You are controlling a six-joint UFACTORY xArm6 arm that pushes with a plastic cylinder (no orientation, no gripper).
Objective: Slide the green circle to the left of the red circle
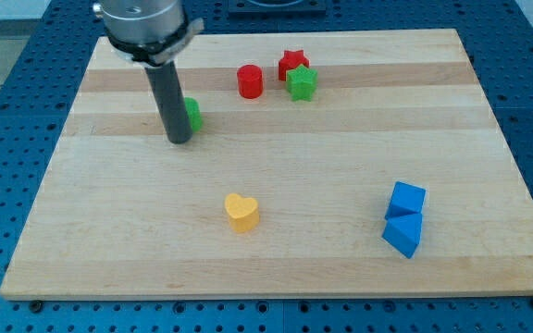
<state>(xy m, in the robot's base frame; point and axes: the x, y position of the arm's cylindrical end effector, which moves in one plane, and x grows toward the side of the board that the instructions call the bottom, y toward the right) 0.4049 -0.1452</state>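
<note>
My tip [179, 141] is a bare rod with no claw to open or close, planted touching the green circle [192, 114], which peeks out at its right. The circle sits left of and below the red circle [250, 81], near it. Risk: an off-centre push lets it slip round the rod, or overshoot into the red circle.

- No text, label, brand, number or sign can be read anywhere in the frame.
- No markings are seen on the blocks or board.
</note>
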